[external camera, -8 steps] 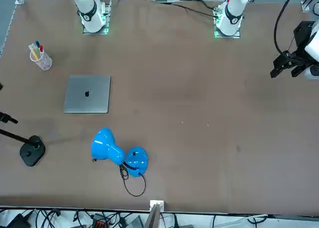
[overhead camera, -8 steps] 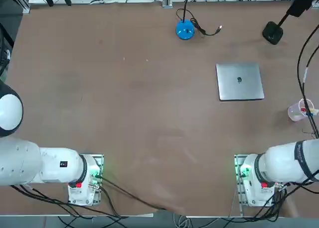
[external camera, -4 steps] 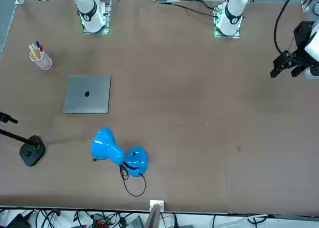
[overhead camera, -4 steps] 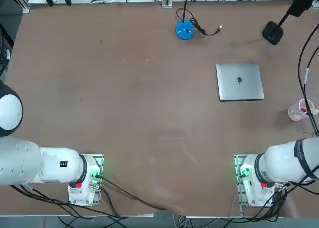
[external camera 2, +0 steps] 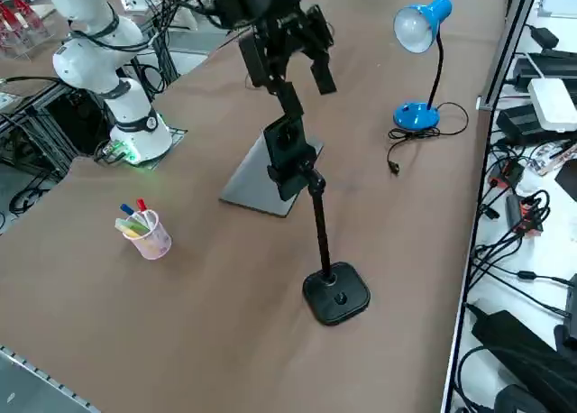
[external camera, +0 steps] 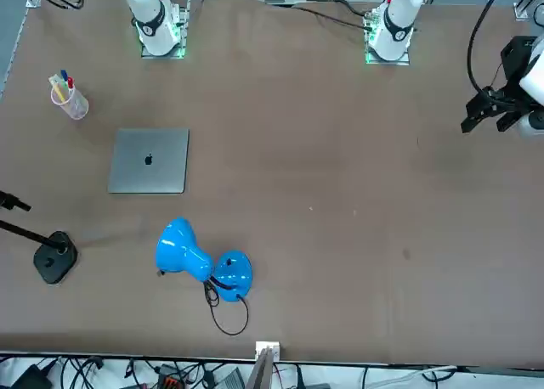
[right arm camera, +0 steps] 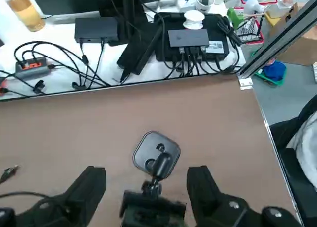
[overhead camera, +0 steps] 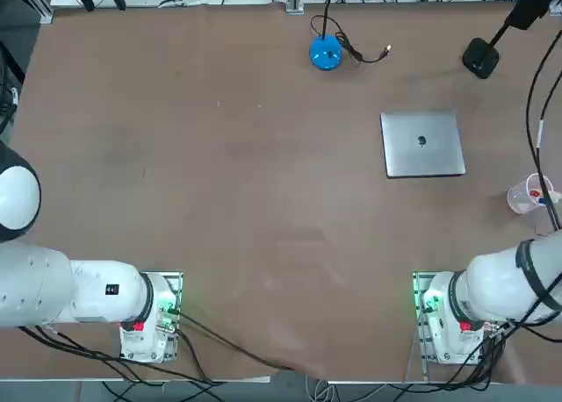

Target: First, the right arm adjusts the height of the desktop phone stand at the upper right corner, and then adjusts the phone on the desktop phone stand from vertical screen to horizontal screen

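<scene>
Tbh, with the right gripper [right arm camera: 147, 175] spread wide over the phone stand [right arm camera: 156, 151], I'd center on its head, then squeeze gently before sliding it.

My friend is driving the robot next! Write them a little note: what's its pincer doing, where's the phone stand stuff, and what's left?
Right pincer: open, up around the black clamp head of the phone stand, one finger on each side; I can't tell if it touches.
Phone stand: its base is on the table, past the laptop.
Phone: I can't make it out.
Done: nothing I can be sure of.
Left, probably: close on the stand, set its height, then turn the phone sideways.
</scene>
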